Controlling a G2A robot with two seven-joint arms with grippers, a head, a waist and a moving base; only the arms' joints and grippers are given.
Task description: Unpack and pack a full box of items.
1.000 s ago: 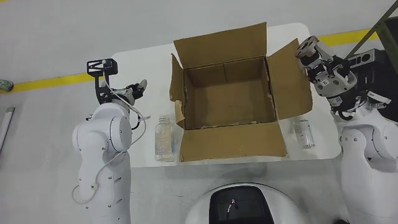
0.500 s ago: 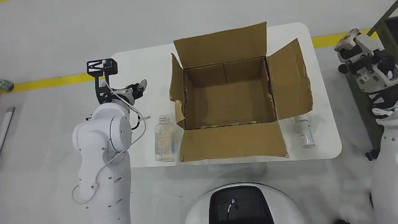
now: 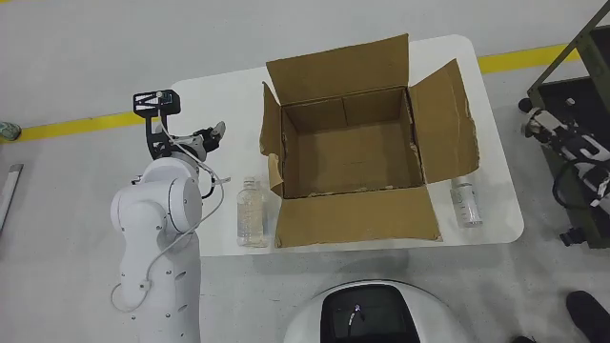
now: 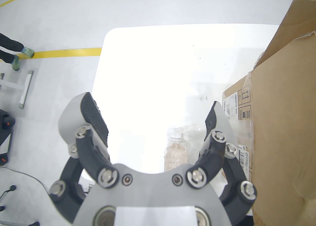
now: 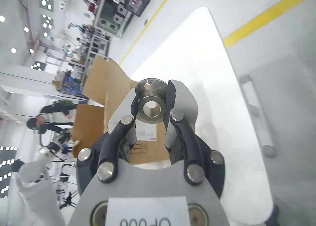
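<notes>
Bright, even light; table (image 4: 148,68) blown out w/ glare; edges warped.

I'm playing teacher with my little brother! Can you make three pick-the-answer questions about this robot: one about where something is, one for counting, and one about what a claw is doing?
1. Where does the box stand?
A. on the floor
B. in the middle of the table
C. on a shelf

2. How many bottles are beside it?
A. two
B. five
C. none

3. What is the right claw doing?
A. open and empty
B. squeezing a bottle
C. shut on a metal ring

Answers:
1 B, white table shows all around the box.
2 A, one bottle is on each side of it.
3 C, the ring is pinched in the claw.
</notes>
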